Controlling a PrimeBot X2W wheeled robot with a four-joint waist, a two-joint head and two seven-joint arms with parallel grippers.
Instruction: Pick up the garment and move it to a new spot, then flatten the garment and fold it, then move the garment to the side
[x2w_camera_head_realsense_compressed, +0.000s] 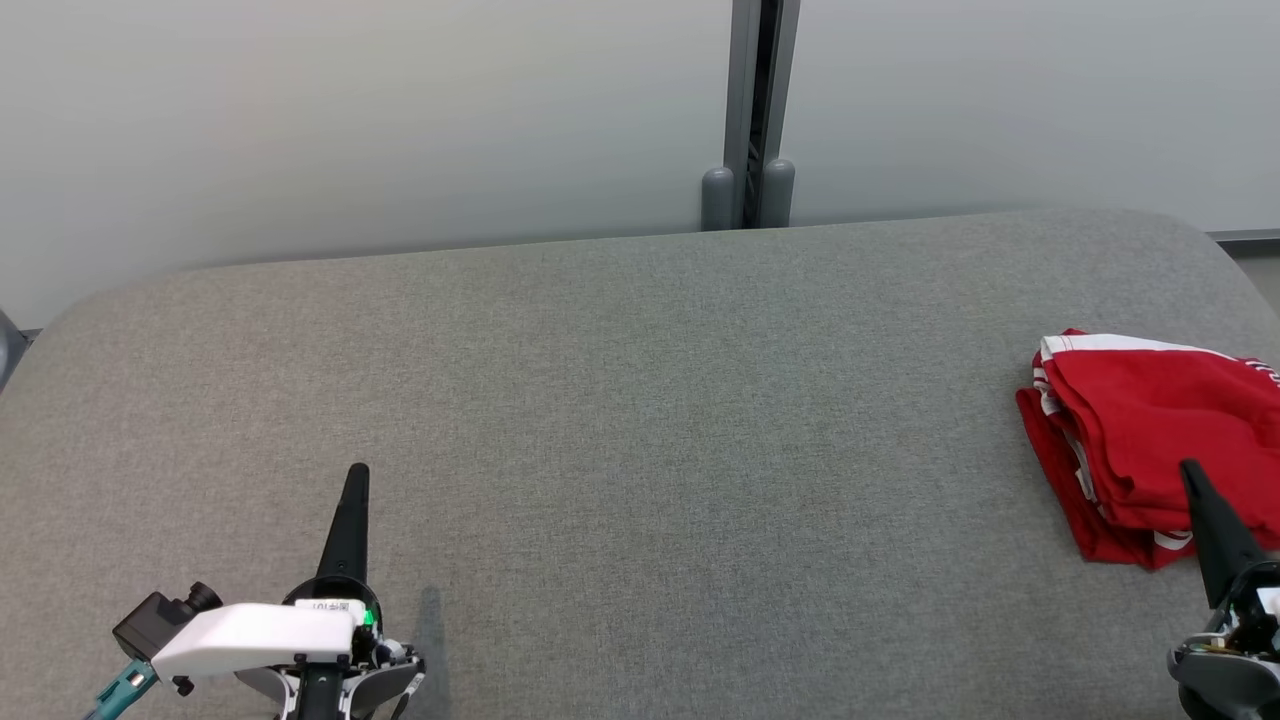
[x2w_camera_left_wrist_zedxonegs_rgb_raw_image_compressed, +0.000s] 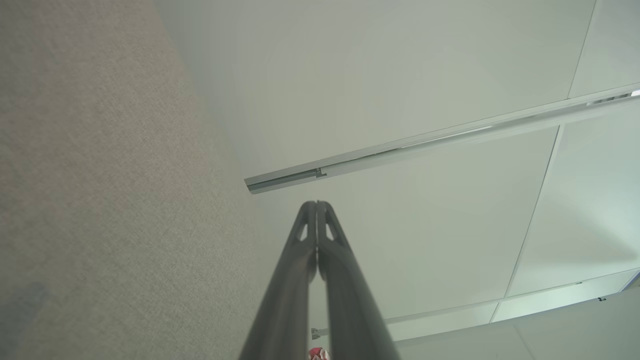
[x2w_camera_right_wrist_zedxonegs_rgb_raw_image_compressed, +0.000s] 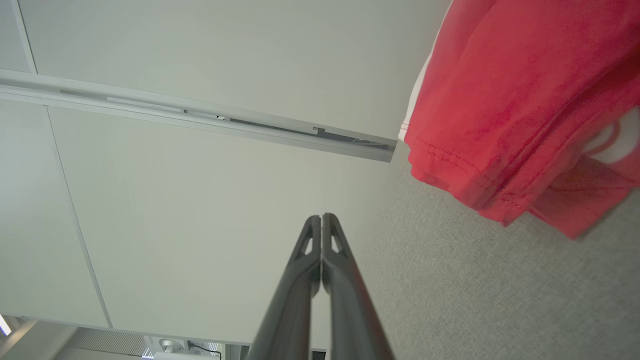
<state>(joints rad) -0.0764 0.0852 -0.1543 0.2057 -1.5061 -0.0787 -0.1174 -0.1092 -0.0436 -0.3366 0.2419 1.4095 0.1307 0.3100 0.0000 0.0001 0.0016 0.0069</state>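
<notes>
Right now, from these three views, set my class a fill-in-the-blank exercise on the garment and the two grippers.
1. The folded red garment with white trim lies toward the robot's ____ side of the grey fabric-covered surface.
2. The left gripper, its two long dark fingers pressed together, is ____, not open.
3. The right gripper, likewise closed, holds ____.
Missing words: right; shut; nothing.

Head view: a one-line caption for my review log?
Folded red garment rests on grey fabric surface at robot's right; left pincer and right pincer shut, empty.
</notes>
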